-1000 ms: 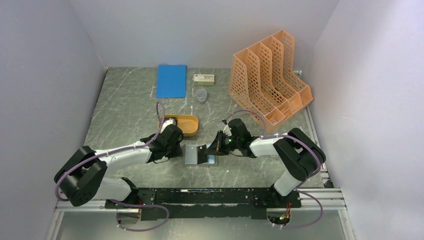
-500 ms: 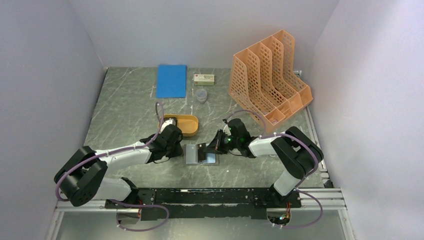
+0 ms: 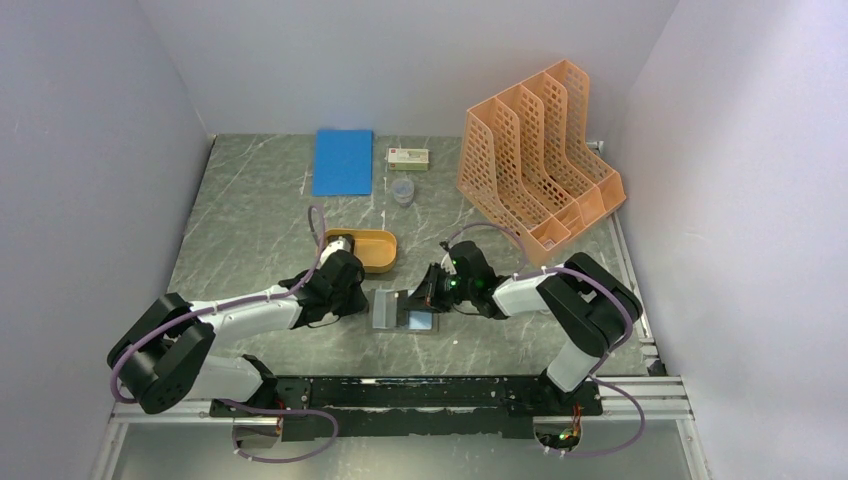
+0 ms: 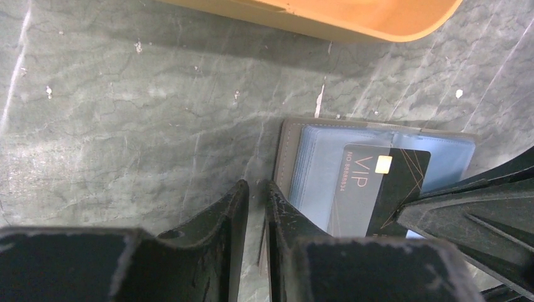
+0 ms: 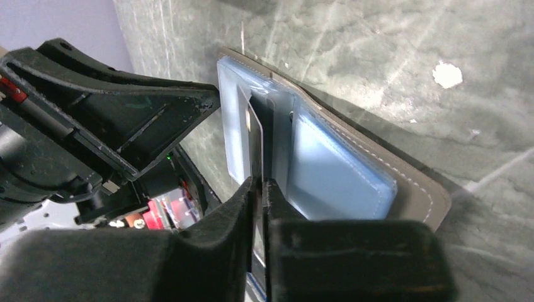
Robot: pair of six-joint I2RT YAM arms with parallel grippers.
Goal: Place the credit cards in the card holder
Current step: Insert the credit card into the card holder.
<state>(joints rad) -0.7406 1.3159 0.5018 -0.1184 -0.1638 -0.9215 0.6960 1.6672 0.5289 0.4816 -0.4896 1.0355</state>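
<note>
The tabletop (image 3: pixel 250 230) carries an orange file rack (image 3: pixel 530 160) at its far right corner and a blue notebook (image 3: pixel 342 162) flat against the far edge. Both are well apart from the work. An orange tray (image 3: pixel 370 248) sits nearer the middle, just beyond the left arm's wrist.

The card holder (image 4: pixel 315 157) lies opened flat near the middle of the near edge, between the two arms, with its blue plastic sleeves facing up and its grey cover beneath.

The left gripper (image 4: pixel 255 185) is at the holder's left edge, its fingers drawn close with only a narrow gap. Whether they pinch the cover or merely press beside it, I cannot tell. Either way it looks placed to keep the holder from sliding as the card is pushed in.

The right gripper (image 5: pixel 259 182) is starting to open on a black credit card (image 4: pixel 384 189), having gripped its trailing end so the leading end stayed free. The card's long axis runs away from the near edge, with its leading long edge pointing toward the left arm. Its front part looks paler, as if already under a translucent sleeve, so insertion seems partly done.
</note>
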